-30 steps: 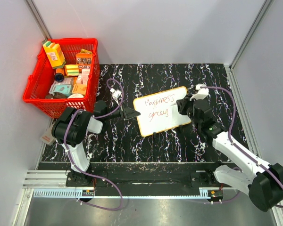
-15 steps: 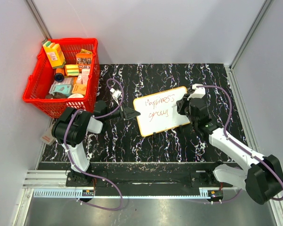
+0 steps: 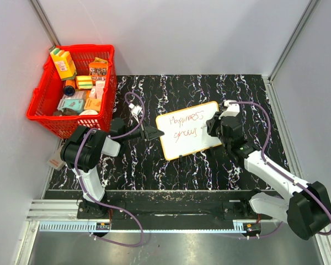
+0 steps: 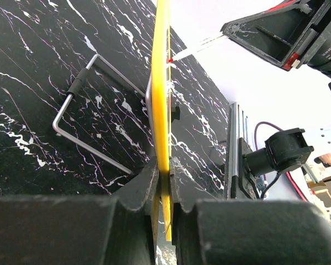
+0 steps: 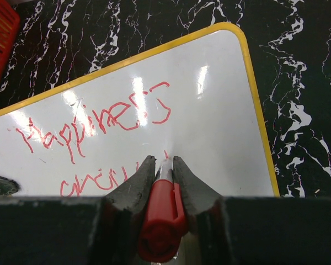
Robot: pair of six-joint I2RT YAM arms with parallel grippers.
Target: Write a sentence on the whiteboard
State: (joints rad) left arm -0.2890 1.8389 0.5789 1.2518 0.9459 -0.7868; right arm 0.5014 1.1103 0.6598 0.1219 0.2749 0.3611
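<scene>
Right claw (image 5: 164,161), pinching the red marker (image 5: 161,218), has nudged leftward over the whiteboard (image 5: 220,110); left claw (image 4: 163,168) clamps its edge. The sentence (image 5: 99,118) looks unfinished, second line underway.

The top external camera is looking down from above and behind the arm bases, taking in the marbled table (image 3: 154,165), with the whiteboard (image 3: 188,130) small at mid-frame. The left wrist camera is sitting very near, sighting along the board's yellow edge up its frame's centre. The right wrist camera is looking down close over the board's face, its red marker (image 5: 161,215) at bottom centre. All three are sharing the whiteboard; the left wrist view is also catching the marker tip.
</scene>
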